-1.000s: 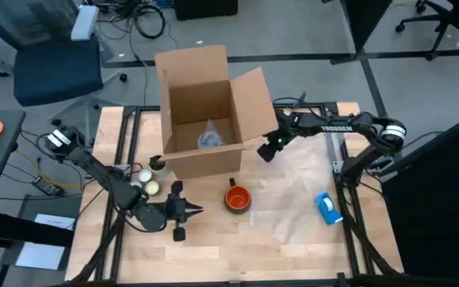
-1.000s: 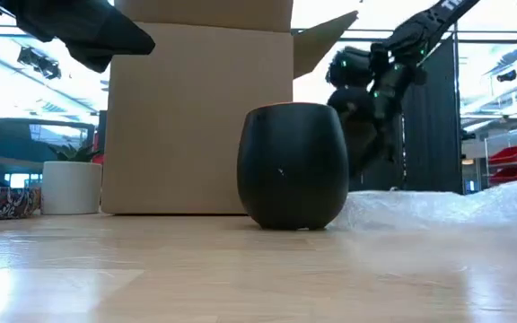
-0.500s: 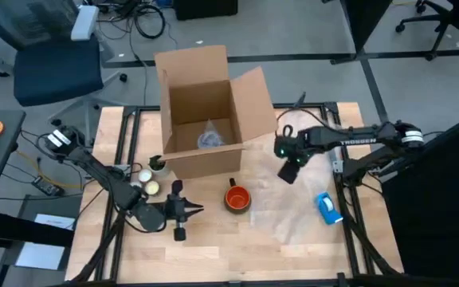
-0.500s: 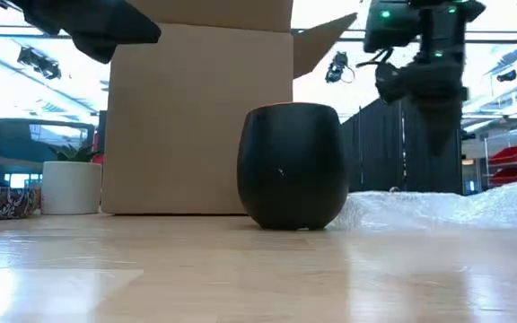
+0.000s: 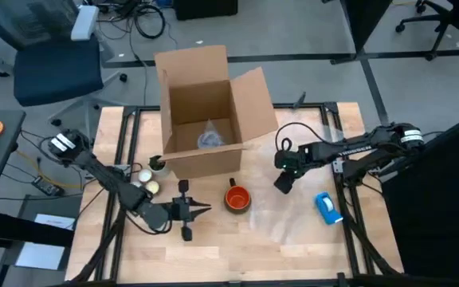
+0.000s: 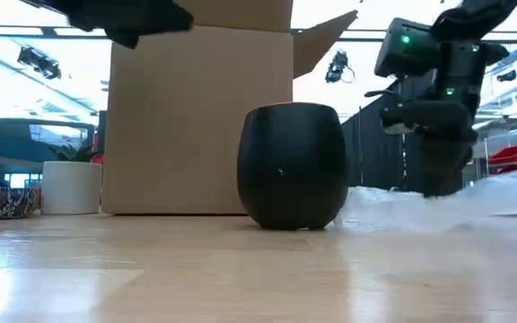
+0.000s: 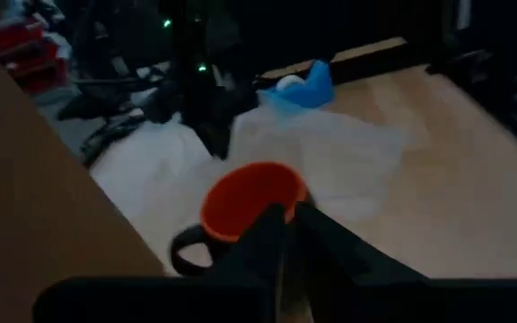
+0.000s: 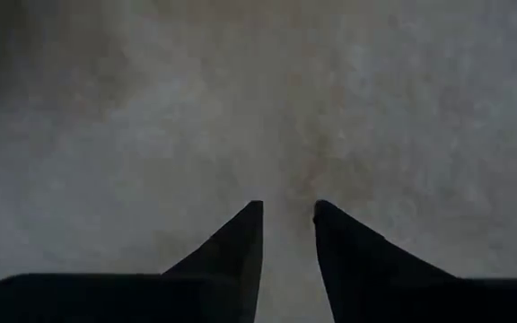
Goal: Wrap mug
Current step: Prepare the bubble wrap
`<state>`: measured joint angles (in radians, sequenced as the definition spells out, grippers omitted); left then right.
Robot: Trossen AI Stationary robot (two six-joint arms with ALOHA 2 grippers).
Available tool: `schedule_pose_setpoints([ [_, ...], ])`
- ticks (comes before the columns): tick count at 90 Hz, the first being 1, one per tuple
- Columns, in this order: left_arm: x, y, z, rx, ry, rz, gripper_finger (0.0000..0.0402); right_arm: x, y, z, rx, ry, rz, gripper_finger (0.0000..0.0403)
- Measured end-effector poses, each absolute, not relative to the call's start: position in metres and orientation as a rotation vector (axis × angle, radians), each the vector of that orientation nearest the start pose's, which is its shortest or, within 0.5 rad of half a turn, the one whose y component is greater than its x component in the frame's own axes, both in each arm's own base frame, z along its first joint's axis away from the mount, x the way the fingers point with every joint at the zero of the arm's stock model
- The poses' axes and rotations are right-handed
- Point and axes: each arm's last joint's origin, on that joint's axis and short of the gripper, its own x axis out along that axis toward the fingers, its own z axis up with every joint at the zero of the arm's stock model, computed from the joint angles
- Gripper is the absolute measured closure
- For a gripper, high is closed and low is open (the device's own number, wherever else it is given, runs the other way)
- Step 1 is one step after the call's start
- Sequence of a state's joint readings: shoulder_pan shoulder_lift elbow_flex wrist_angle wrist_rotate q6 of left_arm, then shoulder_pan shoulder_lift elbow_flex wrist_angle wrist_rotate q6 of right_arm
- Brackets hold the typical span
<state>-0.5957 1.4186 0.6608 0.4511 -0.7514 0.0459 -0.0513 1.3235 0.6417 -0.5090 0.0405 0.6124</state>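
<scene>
Mug (image 5: 237, 198) stands upright near table centre, mouth up, long axis vertical; dark handle points toward 12 o'clock in the high view, at the cardboard box (image 5: 208, 109). The box sits open just beyond the mug at 12, front wall near the handle but apart from it. Bubble wrap sheet (image 5: 305, 191) lies flat from 3 o'clock of the mug, its near edge just beside the mug base. Right gripper (image 5: 282, 182) points down at the sheet's 12 o'clock part, fingers (image 8: 240, 242) a narrow gap apart, nothing between them. Left gripper (image 5: 202, 210) hovers at 9 o'clock of the mug, aimed at it, fingertips drawn nearly together, empty. Blue tape dispenser (image 5: 329, 207) rests at 3 o'clock on the sheet's far edge. Bare wood lies open at 6 o'clock of the mug. Small white pot (image 6: 71, 187) stands at 10 o'clock beside the box.
</scene>
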Motion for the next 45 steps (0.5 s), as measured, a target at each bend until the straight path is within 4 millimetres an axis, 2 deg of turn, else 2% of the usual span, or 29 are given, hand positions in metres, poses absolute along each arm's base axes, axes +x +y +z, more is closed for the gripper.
schedule_pose_setpoints([
  [12, 0.266, -0.138, 0.215, 0.227, 0.262, 0.056, 0.0385, 0.221, -0.013, 0.162, 0.537, 1.11, -0.432, 0.033],
  [30, 0.289, -0.141, 0.231, 0.214, 0.282, -0.102, 0.0385, 0.227, -0.008, 0.165, 0.524, 1.051, -0.367, 0.033],
  [45, 0.307, -0.145, 0.232, 0.238, 0.369, -0.13, 0.0375, 0.229, -0.006, 0.166, 0.503, 1.035, -0.34, 0.033],
])
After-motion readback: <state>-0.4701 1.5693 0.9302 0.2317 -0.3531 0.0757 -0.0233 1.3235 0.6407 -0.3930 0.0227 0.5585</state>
